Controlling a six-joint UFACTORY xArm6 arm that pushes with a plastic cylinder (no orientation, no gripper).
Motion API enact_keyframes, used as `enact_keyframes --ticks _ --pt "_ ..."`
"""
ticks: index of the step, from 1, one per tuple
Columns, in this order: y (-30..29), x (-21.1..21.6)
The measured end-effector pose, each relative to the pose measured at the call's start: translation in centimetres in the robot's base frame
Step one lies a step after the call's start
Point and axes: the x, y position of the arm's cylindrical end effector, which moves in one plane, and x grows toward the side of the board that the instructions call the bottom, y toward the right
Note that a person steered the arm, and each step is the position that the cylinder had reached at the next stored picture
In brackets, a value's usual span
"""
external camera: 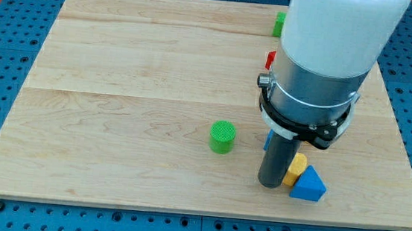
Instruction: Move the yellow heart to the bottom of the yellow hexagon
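A yellow block [295, 169], its shape mostly hidden, sits near the view's bottom right, pressed between my rod and a blue triangle [309, 186]. My tip [270, 184] rests on the board touching the yellow block's left side. I cannot tell whether this yellow block is the heart or the hexagon. No other yellow block shows; the arm's body covers much of the board's right part.
A green cylinder [222, 136] stands left of my tip. A green block [279, 23] and a red block [270, 60] peek out from behind the arm at the view's top. A sliver of another blue block [266, 141] shows beside the rod.
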Motion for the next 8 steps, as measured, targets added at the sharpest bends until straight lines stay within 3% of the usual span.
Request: enact_keyframes --ticks 3,8 --pt "0.9 -1.2" --pt "7.1 -0.9"
